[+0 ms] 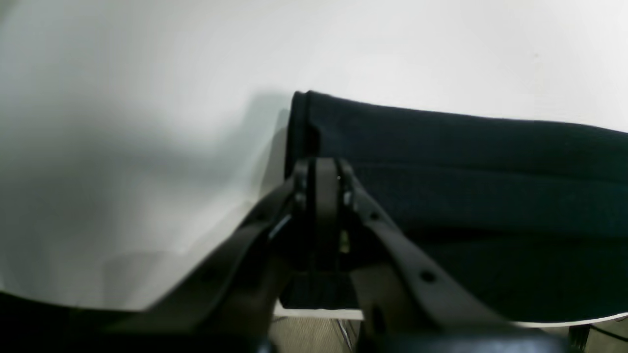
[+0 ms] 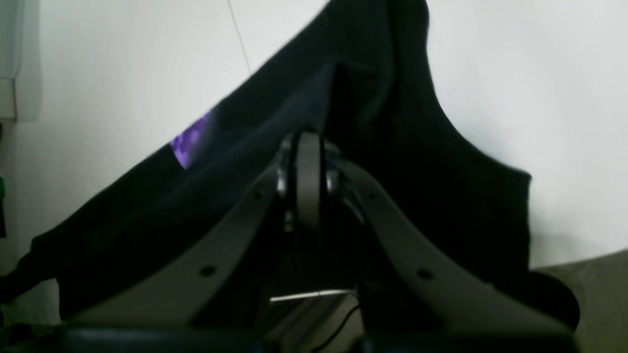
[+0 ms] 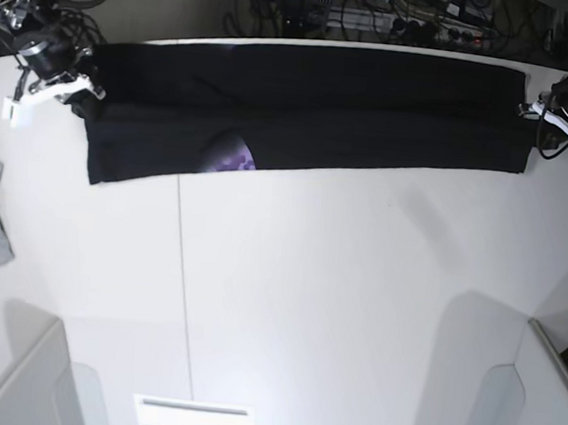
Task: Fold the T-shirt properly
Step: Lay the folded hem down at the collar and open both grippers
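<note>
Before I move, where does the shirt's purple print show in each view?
Left wrist: purple print not in it.
Right wrist: purple print, left of centre, upper half.
Base: same print, upper left of centre.
Shared landmark: the black shirt.

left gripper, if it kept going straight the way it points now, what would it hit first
Most likely the T-shirt, right at the left gripper's tips, though whether they already touch or grip it is unclear.
</note>
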`<state>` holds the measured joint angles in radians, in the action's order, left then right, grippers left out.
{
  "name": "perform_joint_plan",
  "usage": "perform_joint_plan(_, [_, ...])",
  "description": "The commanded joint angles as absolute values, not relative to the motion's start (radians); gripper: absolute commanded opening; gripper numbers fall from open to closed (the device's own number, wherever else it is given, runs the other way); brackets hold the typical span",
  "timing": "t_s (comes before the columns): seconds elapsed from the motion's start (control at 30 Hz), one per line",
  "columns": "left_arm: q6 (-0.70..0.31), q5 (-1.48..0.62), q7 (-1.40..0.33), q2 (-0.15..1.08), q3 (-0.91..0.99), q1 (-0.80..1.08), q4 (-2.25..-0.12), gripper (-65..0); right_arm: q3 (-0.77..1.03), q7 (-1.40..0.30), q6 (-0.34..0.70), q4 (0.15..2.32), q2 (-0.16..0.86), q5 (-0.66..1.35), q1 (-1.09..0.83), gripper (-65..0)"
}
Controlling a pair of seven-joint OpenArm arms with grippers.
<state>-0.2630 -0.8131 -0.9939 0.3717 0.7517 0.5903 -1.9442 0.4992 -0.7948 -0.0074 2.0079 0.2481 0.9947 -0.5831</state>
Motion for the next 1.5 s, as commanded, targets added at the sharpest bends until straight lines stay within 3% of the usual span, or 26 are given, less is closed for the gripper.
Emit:
perform_joint_plan(0.0, [-0.265,-0.812,-0.978,0.387,0.759,0.595,-1.96,-65.0,0.506,-0.779,0.001,2.022,0.255,1.004,-0.585,-65.0])
perform_joint_plan(0.3, [-0.265,-0.809,-0.978,0.386,0.757,0.604,-1.959,-65.0,0.504,-0.783,0.001,2.018,0.182,0.872,-0.61,-65.0])
perform_joint_plan(0.83, [-0.265,-0.808,-0.978,0.386,0.757,0.618,-1.952,-65.0,0.513,-0.839,-0.001,1.998,0.145,0.871,-0.631,-64.8])
perform_joint_plan(0.93, [-0.265,-0.808,-0.978,0.386,0.757,0.618,-1.952,-65.0,0.513,-0.832,-0.001,2.0,0.142,0.871,-0.644,-48.3])
perform_joint_plan(1.03, [-0.265,-0.808,-0.978,0.386,0.762,0.618,-1.952,-52.7,0.519,-0.828,-0.001,2.002,0.124,0.871,-0.645,-38.1])
perform_joint_plan(1.23, [-0.265,-0.816,-0.977,0.386,0.78,0.618,-1.959,-22.9,0.53,-0.719,0.007,2.005,0.124,0.871,-0.665,-38.0])
perform_joint_plan(1.3, [-0.266,-0.834,-0.977,0.378,0.819,0.618,-1.96,-16.1,0.518,-0.697,0.064,2.005,0.127,0.871,-0.659,-38.1])
perform_joint_plan(1.4, [-0.286,-0.937,-0.977,0.346,0.862,0.618,-1.957,-16.1,0.481,-0.7,0.171,1.998,0.16,0.869,-0.63,-43.5])
perform_joint_plan(1.47, [-0.323,-0.98,-0.978,0.343,0.849,0.618,-1.949,-28.3,0.435,-0.7,0.194,1.986,0.183,0.854,-0.607,-53.9])
